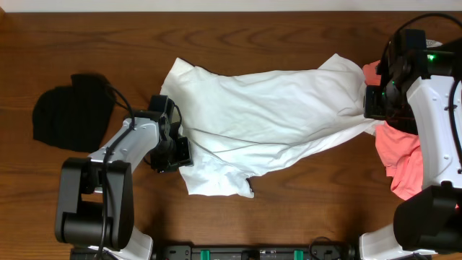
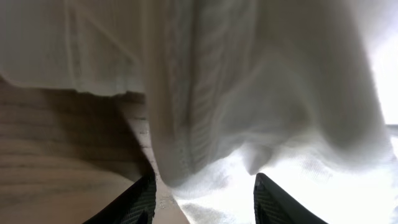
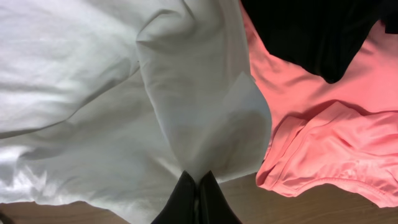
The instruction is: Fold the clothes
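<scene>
Dark wood counter [image 1: 289,29] all round, seen from above. Got the big white T-shirt [image 1: 274,108] sprawled across the middle, pretty rumpled, strung out between both arms. One flap of it reaching down toward the near edge, flat on the wood. Off to the left, well apart from the shirt, a black garment [image 1: 68,112] lying in a heap. Over on the right, a coral-pink garment [image 1: 404,155] tucked under the right arm and touching the shirt's right end.

Right fingers [image 3: 198,199] pressed fully together, pinching a folded point of the white fabric just beside the pink one. Left fingers [image 2: 146,196] parked at the shirt's left edge, roughly halfway apart, with a ribbed white hem bunched down into the gap. Honestly can't tell whether actually gripping that cloth or just sitting around it.
</scene>
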`<state>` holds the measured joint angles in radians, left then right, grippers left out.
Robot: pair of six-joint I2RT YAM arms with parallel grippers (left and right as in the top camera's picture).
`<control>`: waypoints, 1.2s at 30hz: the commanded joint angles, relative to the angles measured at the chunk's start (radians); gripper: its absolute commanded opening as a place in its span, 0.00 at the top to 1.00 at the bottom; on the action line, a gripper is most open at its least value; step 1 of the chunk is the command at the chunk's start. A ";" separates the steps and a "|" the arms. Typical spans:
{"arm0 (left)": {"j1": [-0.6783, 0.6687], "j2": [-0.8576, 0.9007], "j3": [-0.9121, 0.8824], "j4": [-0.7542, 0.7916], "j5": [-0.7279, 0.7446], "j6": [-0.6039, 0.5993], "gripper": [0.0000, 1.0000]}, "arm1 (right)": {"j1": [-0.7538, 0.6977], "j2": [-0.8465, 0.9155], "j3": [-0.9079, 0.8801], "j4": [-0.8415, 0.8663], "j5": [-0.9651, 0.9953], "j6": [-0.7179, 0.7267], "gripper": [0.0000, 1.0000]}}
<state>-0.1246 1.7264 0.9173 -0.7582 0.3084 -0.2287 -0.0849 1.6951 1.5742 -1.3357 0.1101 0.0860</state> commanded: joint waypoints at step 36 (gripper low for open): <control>0.071 -0.484 0.240 -0.264 -0.006 0.052 0.89 | -0.006 -0.001 0.007 0.039 -0.062 -0.016 0.99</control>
<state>-0.0586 1.2102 1.1698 -1.0130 0.3077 -0.1814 -0.0849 1.6951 1.5742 -1.2991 0.0647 0.0860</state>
